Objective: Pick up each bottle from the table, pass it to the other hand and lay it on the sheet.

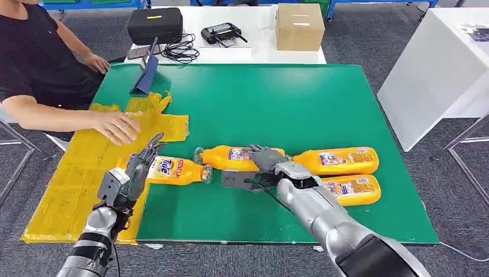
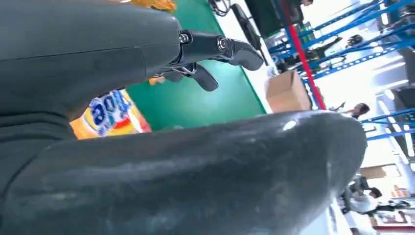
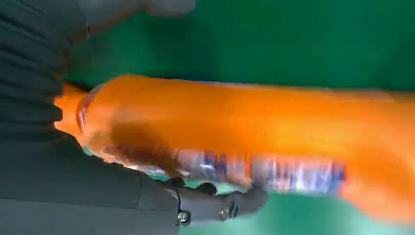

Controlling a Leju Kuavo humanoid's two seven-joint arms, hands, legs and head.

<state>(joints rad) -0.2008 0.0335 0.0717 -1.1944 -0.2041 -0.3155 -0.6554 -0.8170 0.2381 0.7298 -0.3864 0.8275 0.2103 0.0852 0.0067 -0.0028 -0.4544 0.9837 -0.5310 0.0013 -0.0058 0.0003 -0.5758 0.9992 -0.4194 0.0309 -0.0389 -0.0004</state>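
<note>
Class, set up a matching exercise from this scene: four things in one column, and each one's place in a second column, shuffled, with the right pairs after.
Things:
1. Tide bottle
2. cardboard box
3. person's hand
4. right hand

Places:
A. on the white table beyond the green mat
B. at the middle orange bottle
C. in the air above the yellow sheet
D. lying partly over the yellow sheet's edge by the left hand

Pairs: 1-D, 2-A, 3-C, 4-B

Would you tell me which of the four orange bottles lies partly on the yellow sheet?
The Tide-labelled bottle by the left hand; the other three lie wholly on the green mat.
</note>
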